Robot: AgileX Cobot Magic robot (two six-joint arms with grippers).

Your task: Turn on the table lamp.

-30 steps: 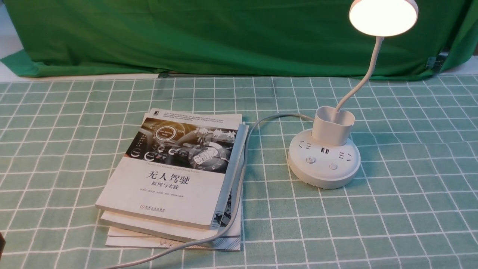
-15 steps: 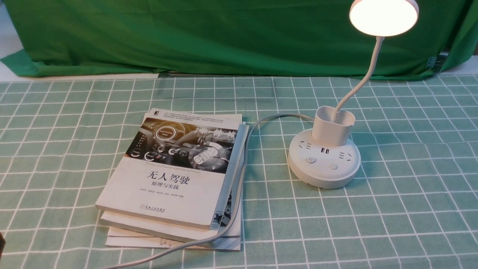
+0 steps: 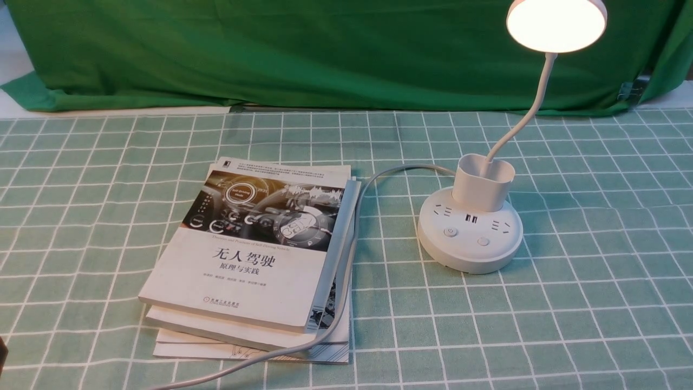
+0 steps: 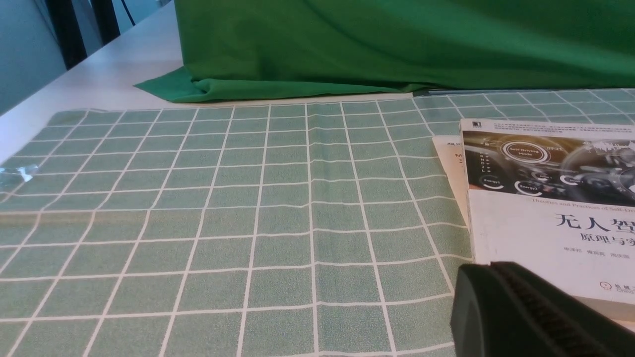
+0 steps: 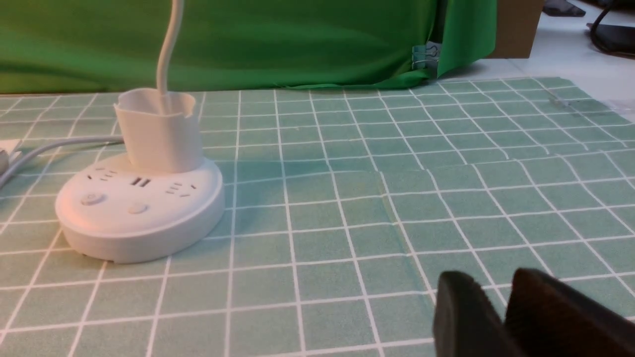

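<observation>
Lamp (image 3: 470, 230): right of the books (image 3: 254, 260), head lit, so apparently switched on. Right gripper (image 5: 501, 317): well clear of lamp, empty, narrow gap between fingers. Left gripper (image 4: 521, 307): near books, opening indiscernible.

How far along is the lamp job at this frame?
Done: the table lamp is lit, its disc head glowing above the base. In hand: nothing; the right hand sits low over the tablecloth, clear of the lamp's buttons, and the left hand is beside the books. Left: nothing visible.
</observation>
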